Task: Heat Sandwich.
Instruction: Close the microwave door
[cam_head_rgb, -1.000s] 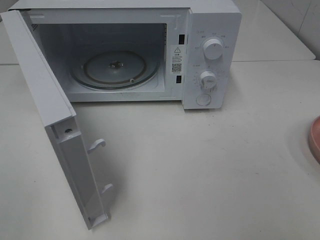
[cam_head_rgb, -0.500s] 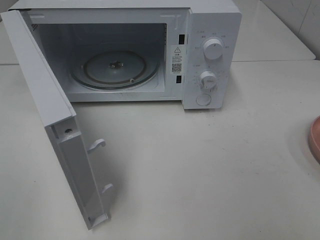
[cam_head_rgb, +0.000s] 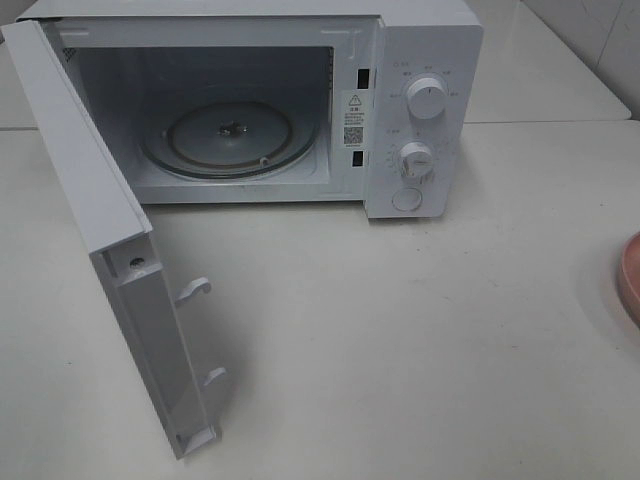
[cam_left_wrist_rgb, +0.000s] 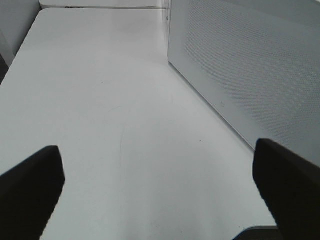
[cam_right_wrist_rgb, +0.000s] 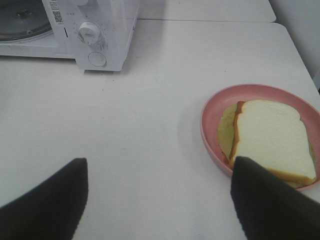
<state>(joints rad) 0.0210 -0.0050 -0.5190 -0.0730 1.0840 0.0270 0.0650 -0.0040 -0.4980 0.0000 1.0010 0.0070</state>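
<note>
The microwave (cam_head_rgb: 420, 60) has a smooth white casing with a slight sheen, plastic in look, as do its knobs (cam_head_rgb: 427, 98). The turntable (cam_head_rgb: 228, 137) is clear glass, glossy. The door (cam_left_wrist_rgb: 250, 65) panel shows a fine dotted mesh pattern. The table (cam_head_rgb: 420, 340) is smooth, off-white, faintly reflective. The plate (cam_right_wrist_rgb: 220, 107) is pink and matt. The sandwich (cam_right_wrist_rgb: 272, 137) bread looks soft, porous and dull.

The left gripper (cam_left_wrist_rgb: 160, 185) hangs above the table with its two dark fingers (cam_left_wrist_rgb: 30, 185) wide apart. The right gripper (cam_right_wrist_rgb: 160, 200) is spread wide too, holding nothing.
</note>
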